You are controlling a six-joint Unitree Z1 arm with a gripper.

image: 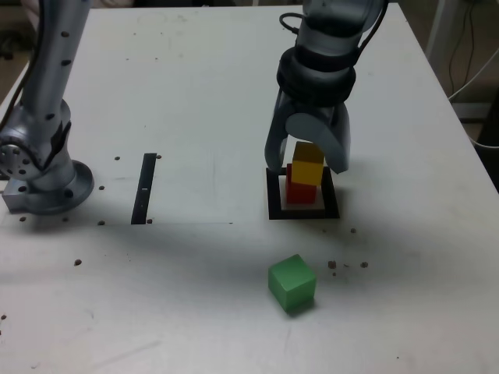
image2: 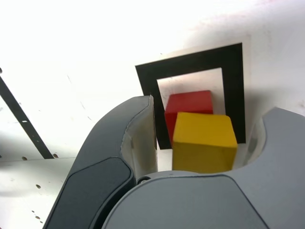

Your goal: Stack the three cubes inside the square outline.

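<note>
My grey two-fingered gripper [image: 308,153] stands open around, not gripping, the yellow cube [image: 308,164], which sits on the red cube [image: 301,192] inside the thick black square outline [image: 304,213]; only the green cube [image: 293,282], apart on the white table [image: 187,312], seems left to stack

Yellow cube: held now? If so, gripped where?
Not held, as far as both views show: the end effector is open, fingers apart on either side of the yellow cube, which rests on the red cube.
</note>
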